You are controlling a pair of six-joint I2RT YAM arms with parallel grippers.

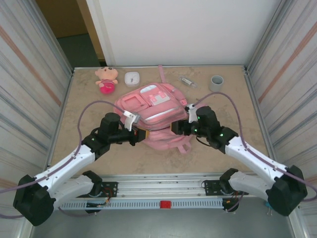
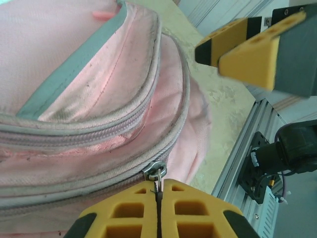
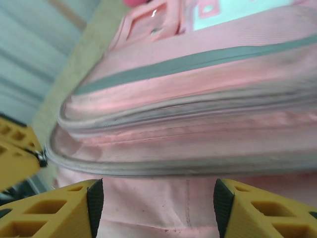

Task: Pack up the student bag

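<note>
Doll [image 1: 107, 79], white box [image 1: 132, 78], grey cup [image 1: 216, 83] beyond student bag [image 1: 154, 108].

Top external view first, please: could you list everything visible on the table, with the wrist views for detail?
student bag: one, pink with white-trimmed pockets, table centre
zipper pull: one, metal, on the bag's zip
plush doll: one, pink and tan, far left
white container: one, white, right of the doll
clear item: one, transparent, far edge; too small to identify
grey cylinder: one, grey, far right
table: one, beige
left gripper: one, yellow, shut on the zipper pull
right gripper: one, yellow, open at the bag's side
</note>
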